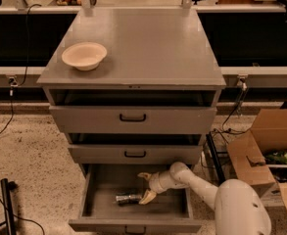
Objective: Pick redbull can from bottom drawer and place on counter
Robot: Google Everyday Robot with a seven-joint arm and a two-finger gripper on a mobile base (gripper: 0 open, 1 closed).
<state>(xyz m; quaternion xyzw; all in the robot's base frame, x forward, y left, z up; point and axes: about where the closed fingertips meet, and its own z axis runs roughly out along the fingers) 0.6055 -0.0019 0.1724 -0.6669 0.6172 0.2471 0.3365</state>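
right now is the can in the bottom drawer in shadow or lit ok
Camera view: the bottom drawer is dim inside under the drawers above, yet the redbull can glints, lying beside the open gripper; the counter has a soft sheen.

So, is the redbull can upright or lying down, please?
Lying down: the redbull can rests lengthwise on the bottom drawer floor, beside the open gripper.

No text, label or number can be read anywhere. The tool (144, 186), fingers spread, sits inside the bottom drawer (99, 214), beside the redbull can (127, 198).
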